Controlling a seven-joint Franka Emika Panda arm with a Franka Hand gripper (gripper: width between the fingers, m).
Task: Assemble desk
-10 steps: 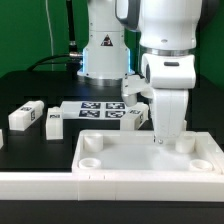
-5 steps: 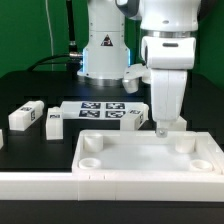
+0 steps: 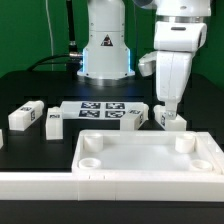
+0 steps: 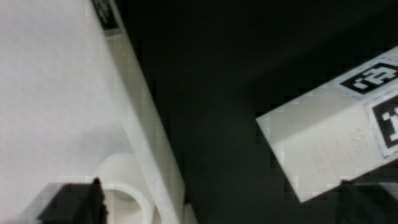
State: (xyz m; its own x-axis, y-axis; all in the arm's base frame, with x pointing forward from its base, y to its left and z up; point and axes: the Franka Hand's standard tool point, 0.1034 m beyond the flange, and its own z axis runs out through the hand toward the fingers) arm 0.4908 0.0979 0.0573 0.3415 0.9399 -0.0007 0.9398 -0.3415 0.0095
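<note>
Surface: black surface (image 3: 20,85), green backdrop behind.
Desk: I see the white desk slab (image 3: 150,152) lying at the front, rim up.
Legs: first leg (image 3: 25,117) and second leg (image 3: 55,122) at the exterior view's left; third leg (image 3: 173,121) just behind the slab's far corner.
Hand: hand (image 3: 166,110) hovers over the third leg, fingers spread, grasping nothing.

On the counter (image 3: 20,90) the slab (image 3: 150,160) lies in front. Behind it sits the marker board (image 3: 100,112), with a first leg (image 3: 25,117) and a second leg (image 3: 55,122) on the exterior view's left and a third leg (image 3: 176,123) under my pincer (image 3: 167,108).
</note>
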